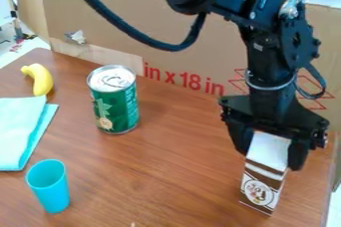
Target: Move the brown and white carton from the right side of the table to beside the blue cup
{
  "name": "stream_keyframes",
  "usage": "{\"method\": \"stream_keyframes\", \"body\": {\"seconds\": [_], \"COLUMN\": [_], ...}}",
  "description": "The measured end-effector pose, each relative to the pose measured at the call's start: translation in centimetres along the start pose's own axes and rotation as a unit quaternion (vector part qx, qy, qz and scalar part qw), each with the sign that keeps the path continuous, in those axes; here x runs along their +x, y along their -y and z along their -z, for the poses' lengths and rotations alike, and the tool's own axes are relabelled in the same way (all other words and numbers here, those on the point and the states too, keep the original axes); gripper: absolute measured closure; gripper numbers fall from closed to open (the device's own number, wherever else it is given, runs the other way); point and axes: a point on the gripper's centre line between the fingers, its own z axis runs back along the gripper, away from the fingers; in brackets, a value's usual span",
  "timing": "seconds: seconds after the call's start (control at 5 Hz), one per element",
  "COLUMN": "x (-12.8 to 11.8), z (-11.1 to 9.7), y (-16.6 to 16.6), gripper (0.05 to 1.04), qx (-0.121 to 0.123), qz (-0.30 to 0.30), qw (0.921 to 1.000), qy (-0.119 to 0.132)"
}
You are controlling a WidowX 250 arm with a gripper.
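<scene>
With a finger against each upper side, the gripper (269,159) clasps the brown-and-white carton (260,189) roughly upright at the right of the bench (180,181), likely leaving its base free to stand, well apart from the green can (114,107).

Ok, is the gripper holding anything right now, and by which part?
Yes, it appears so: the gripper has the brown-and-white carton by its white upper end, one finger on either side.

Looks like shiny metal on green cylindrical can (116,107), smooth plastic on turquoise tapered cup (51,188), matt cloth on folded aqua napkin (19,134), smooth paper on brown-and-white boxy carton (261,191).
</scene>
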Motion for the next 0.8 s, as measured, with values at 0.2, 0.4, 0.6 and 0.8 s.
{"method": "stream_keyframes", "body": {"seconds": [0.2, 0.4, 0.6, 0.8], "x": [0.2, -0.3, -1.9, -6.4], "z": [-1.1, -1.9, -5.5, -6.7], "y": [0.5, 0.7, 2.7, 2.8], "gripper": [0.250, 0.251, 0.251, 0.251], "qx": [0.003, 0.009, 0.018, 0.048], "qz": [0.035, 0.057, 0.107, 0.117], "qw": [0.9987, 0.9968, 0.9938, 0.9898], "qy": [-0.037, -0.055, -0.026, -0.066]}}
